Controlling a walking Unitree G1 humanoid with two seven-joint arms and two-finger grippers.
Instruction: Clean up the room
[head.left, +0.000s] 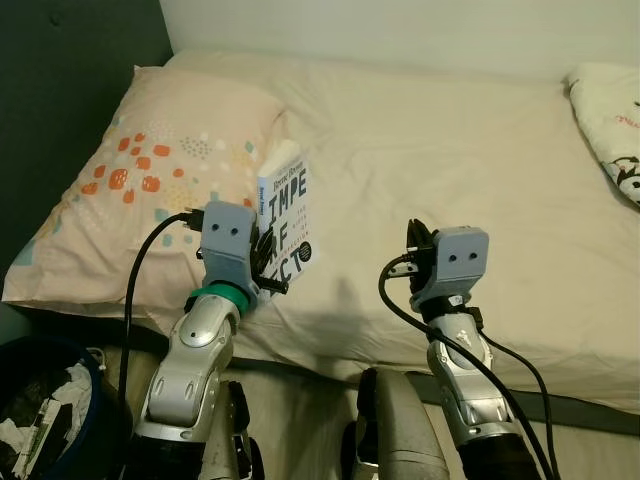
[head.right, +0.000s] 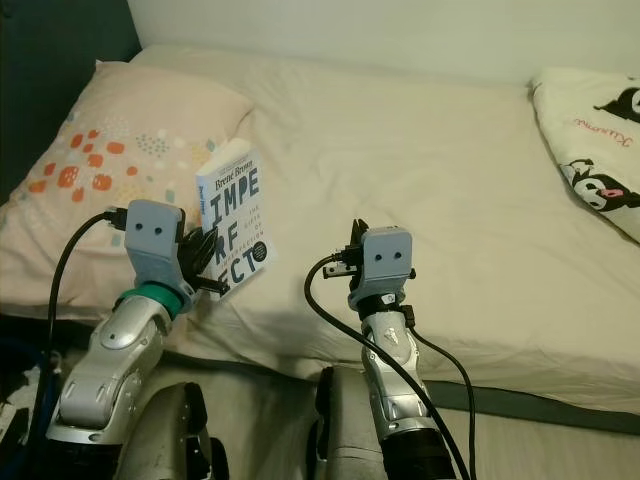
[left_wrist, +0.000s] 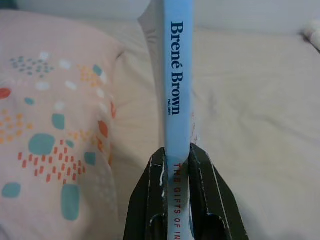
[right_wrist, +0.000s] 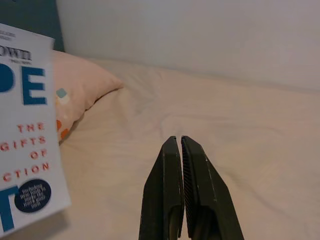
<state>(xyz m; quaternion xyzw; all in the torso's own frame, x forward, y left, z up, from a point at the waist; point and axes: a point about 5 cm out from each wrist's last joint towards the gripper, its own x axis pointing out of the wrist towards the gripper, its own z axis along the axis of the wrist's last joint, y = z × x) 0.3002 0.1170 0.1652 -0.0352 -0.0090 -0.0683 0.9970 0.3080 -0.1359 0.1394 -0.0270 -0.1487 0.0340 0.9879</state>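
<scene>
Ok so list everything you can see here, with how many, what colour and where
book: 1, white with blue letters, held upright above the bed's near edge
pillow: 1, peach with orange and teal spots, bed's left end
patterned bedding: 1, cream with black cartoon print, bed's right end
bed: 1, cream sheet, ahead of robot
bin: 1, dark, holding white scraps, floor at left
left gripper: fingers clamping book's spine
right gripper: shut, above bed
</scene>
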